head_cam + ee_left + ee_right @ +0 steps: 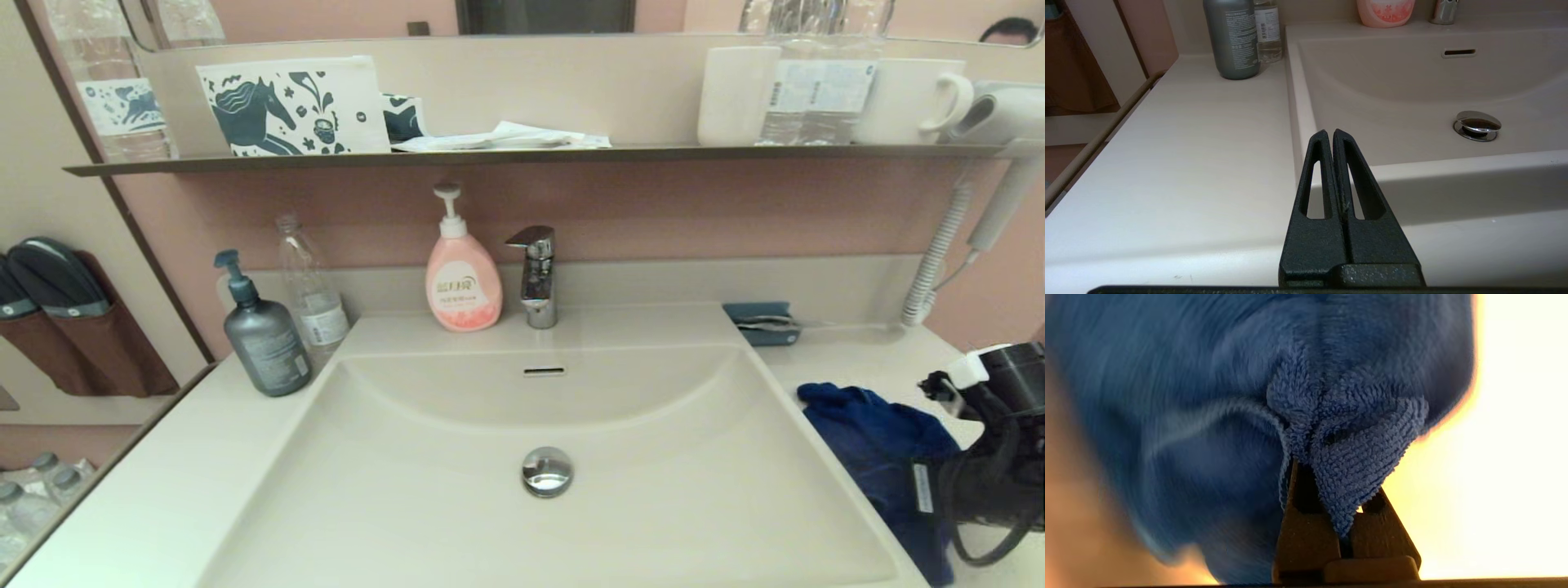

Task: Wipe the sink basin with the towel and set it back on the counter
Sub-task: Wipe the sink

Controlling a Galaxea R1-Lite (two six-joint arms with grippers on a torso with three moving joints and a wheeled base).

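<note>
Currently: right hand [1345,506] pinches towel [873,441] on tabletop [865,359] | left hand [1333,139] pressed together, idle | risk: shallow fold-grip slips when dragged into sink basin [457,506].

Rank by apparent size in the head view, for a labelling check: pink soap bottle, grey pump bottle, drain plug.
Pink soap bottle and grey pump bottle: near alike, unranked.
Drain plug: smallest.
</note>
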